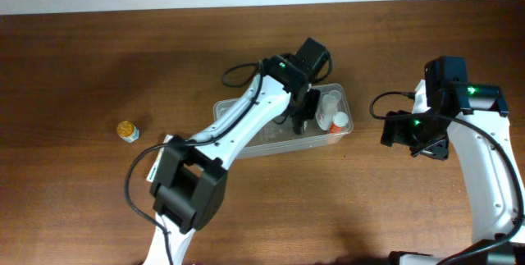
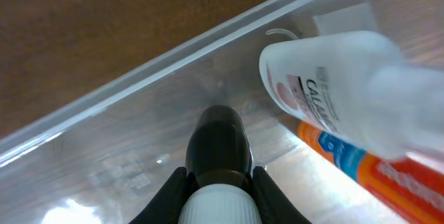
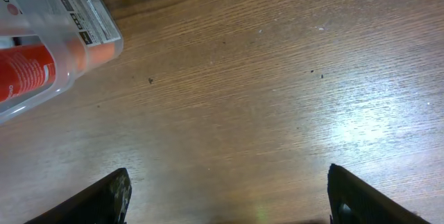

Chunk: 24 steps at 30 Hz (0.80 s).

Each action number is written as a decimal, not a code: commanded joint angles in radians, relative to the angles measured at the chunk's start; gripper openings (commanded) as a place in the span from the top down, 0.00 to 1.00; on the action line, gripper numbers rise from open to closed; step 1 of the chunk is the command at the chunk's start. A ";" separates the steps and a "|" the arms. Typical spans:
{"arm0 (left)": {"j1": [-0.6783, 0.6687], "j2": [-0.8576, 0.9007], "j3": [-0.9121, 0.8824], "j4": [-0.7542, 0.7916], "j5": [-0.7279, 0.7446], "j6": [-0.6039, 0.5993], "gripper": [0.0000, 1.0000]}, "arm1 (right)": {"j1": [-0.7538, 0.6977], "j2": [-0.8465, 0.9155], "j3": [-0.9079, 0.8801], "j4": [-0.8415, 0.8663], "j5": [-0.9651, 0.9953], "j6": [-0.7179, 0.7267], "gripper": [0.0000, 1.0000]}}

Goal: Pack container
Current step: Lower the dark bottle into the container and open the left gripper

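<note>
Fingers (image 2: 166,200) of the left gripper (image 2: 220,186) are clenching a small bottle (image 2: 220,144) from both sides, its ribbed white cap sitting between the black pads and its glossy, rounded dark body pointing down at the floor of the container (image 2: 173,52). The container is showing as clear, smooth plastic with a raised rim and rounded corners. Just beside the held bottle, a white bottle (image 2: 326,92) with printed lettering is lying on its side over an orange tube (image 2: 361,172); the left wrist view is giving this detail. The overhead view is placing the container (image 1: 279,140) near the middle of the desk (image 1: 82,52), a little toward the far edge, its long axis running left to right with the right end skewed slightly toward the far edge. The left gripper (image 1: 302,116) is reaching down into its right half, next to the white bottle (image 1: 328,105) and orange tube (image 1: 339,120). A small jar (image 1: 126,129) with a gold lid is standing well apart, toward the left edge. The right gripper (image 3: 229,203) is hanging released, fingers spread wide over bare grained wood, with a container corner (image 3: 76,61) showing at its upper left; overhead it (image 1: 414,130) is sitting near the right edge.
</note>
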 commanded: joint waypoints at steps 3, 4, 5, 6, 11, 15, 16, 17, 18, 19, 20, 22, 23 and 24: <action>-0.022 0.022 -0.002 0.040 0.000 -0.047 0.99 | -0.003 -0.001 -0.005 -0.002 -0.010 -0.006 0.18; -0.025 0.022 -0.002 0.044 0.000 -0.047 0.99 | -0.003 -0.001 -0.005 -0.002 -0.010 -0.006 0.18; -0.028 0.022 -0.002 0.045 0.000 -0.047 0.99 | -0.003 -0.001 -0.005 -0.002 -0.010 -0.006 0.18; -0.031 0.022 -0.002 0.044 0.000 -0.047 0.99 | -0.003 -0.001 -0.005 -0.003 -0.010 -0.006 0.18; -0.033 0.022 -0.002 0.040 0.000 -0.046 0.61 | -0.003 0.000 -0.005 -0.002 -0.010 -0.006 0.17; -0.033 0.021 -0.002 0.039 0.000 -0.046 0.50 | -0.003 -0.001 -0.005 -0.002 -0.010 -0.006 0.18; -0.033 0.021 -0.002 0.039 0.000 -0.046 0.48 | -0.003 -0.001 -0.005 -0.002 -0.010 -0.006 0.17; -0.033 0.019 -0.002 0.039 0.000 -0.045 0.43 | -0.003 -0.001 -0.005 -0.002 -0.010 -0.007 0.17; -0.033 0.017 -0.002 0.038 0.000 -0.044 0.41 | -0.003 -0.001 -0.005 -0.003 -0.010 -0.007 0.17; -0.031 0.009 0.000 0.027 0.000 -0.037 0.40 | -0.003 -0.001 -0.005 -0.003 -0.010 -0.007 0.17; -0.026 -0.006 0.008 0.005 -0.009 -0.037 0.39 | -0.003 -0.001 -0.005 -0.004 -0.010 -0.007 0.17; -0.013 -0.043 0.031 -0.036 -0.044 -0.034 0.37 | -0.003 -0.001 -0.005 -0.004 -0.010 -0.007 0.17; -0.005 -0.064 0.041 -0.052 -0.061 -0.034 0.36 | -0.003 -0.001 -0.005 -0.004 -0.010 -0.007 0.17; 0.009 -0.101 0.058 -0.069 -0.077 -0.028 0.35 | -0.003 -0.001 -0.005 -0.004 -0.010 -0.007 0.17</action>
